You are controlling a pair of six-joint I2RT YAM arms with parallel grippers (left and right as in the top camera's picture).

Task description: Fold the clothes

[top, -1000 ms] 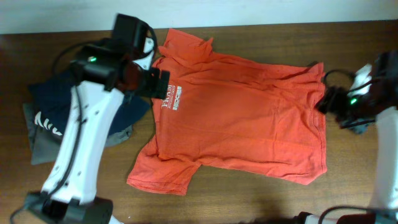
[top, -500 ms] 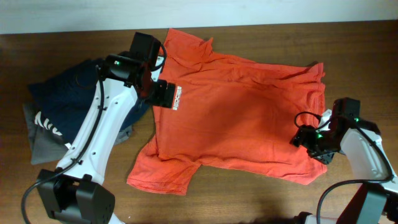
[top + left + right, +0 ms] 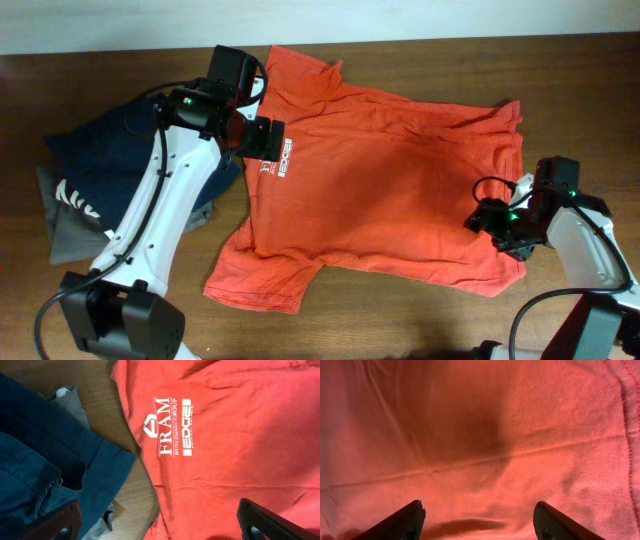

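Observation:
The clothes, an orange-red T-shirt point(image 3: 390, 190), lie spread flat on the wooden table, collar at the far left and hem to the right. White chest logo text point(image 3: 170, 425) shows in the left wrist view. My left gripper point(image 3: 262, 150) hovers open over the logo area, its fingers point(image 3: 260, 520) wide apart with nothing between them; the gripper point(image 3: 160, 522) straddles the shirt's edge and the navy garment. My right gripper point(image 3: 497, 222) is low over the shirt near its lower right hem. It stands open, with wrinkled cloth below the gripper point(image 3: 480, 520) and nothing pinched.
A navy blue garment point(image 3: 110, 165) with white lettering lies left of the shirt on top of a grey folded garment point(image 3: 70, 230). Both show in the left wrist view, navy point(image 3: 45, 460) and grey point(image 3: 67, 400). Bare wood point(image 3: 400, 320) runs along the front edge.
My right arm swung down from the table's right edge to the shirt's lower right hem area. My left arm shifted right over the chest logo. Both grippers stayed open.

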